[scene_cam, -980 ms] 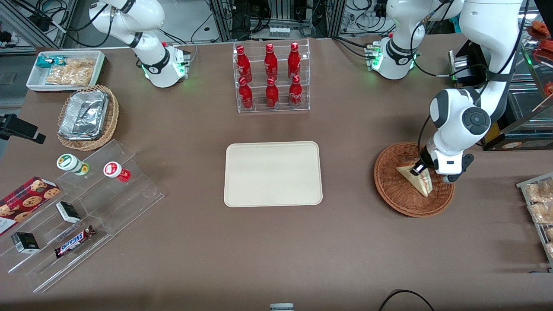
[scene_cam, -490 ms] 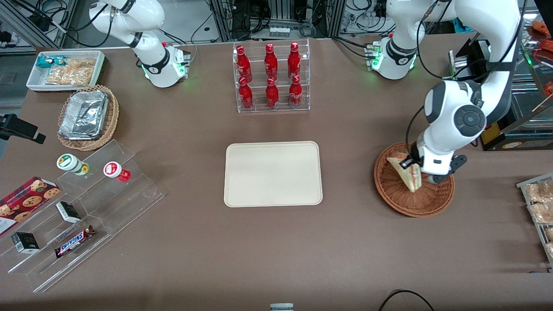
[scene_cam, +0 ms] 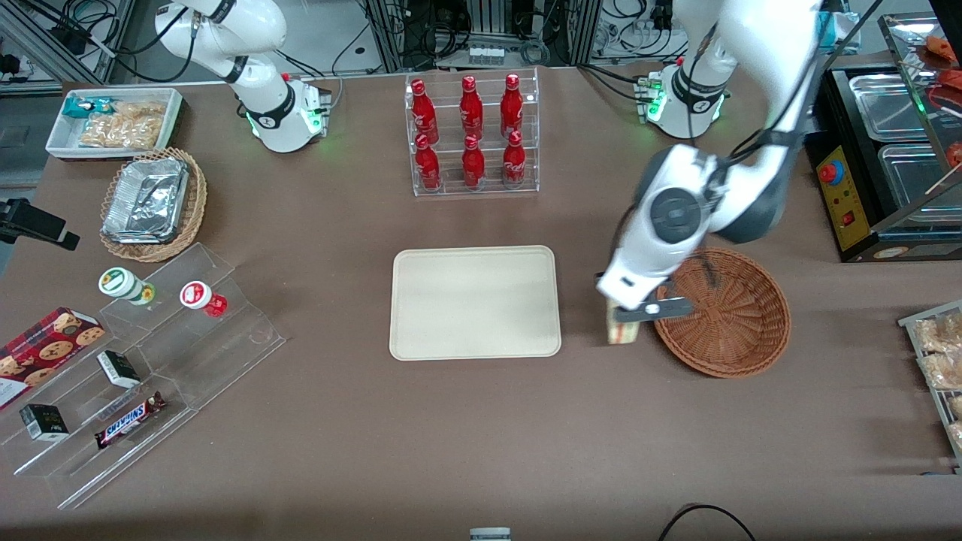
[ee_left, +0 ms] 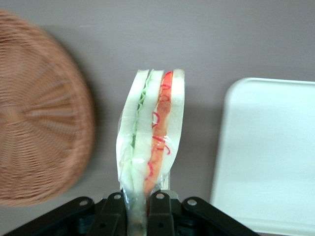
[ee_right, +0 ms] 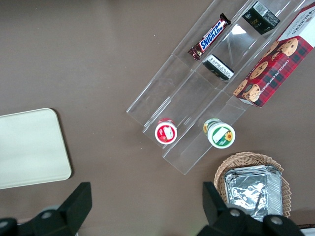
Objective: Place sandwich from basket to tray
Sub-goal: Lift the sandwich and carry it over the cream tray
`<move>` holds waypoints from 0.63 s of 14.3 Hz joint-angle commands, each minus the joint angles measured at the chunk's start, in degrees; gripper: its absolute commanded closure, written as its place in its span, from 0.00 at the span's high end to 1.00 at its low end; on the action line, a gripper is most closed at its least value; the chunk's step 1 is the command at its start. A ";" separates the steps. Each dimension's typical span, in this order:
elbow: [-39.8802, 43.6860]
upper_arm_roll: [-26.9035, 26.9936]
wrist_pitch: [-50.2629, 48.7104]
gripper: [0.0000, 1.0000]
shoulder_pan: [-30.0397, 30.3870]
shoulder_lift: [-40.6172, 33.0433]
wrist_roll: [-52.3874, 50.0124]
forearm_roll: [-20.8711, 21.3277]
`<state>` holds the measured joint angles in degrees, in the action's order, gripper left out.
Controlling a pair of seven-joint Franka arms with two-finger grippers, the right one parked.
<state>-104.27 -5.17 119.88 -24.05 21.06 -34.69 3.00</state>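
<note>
Between the basket (scene_cam: pixel 721 312) and the tray (scene_cam: pixel 475 302), above the bare surface, the gripper (ee_left: pixel 141 206) carries the sandwich (ee_left: pixel 151 147) with jaws clamped on it, mid-transfer, so the next move likely calls for travel toward 9 o'clock over the tray, then lowering.

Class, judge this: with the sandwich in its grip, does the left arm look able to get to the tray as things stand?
Probably yes. The gripper holds the sandwich over bare table between the basket and the tray, and nothing stands in that gap.
</note>
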 commanded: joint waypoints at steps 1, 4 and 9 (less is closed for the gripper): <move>10.72 0.42 -1.49 0.00 -5.46 8.88 -5.89 0.60; 18.72 -0.80 -1.49 0.00 -9.43 15.30 -11.18 -0.97; 28.31 -1.78 -1.14 0.00 -14.97 23.31 -17.94 -1.51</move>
<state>-82.22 -7.50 119.93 -36.86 40.25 -49.68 2.03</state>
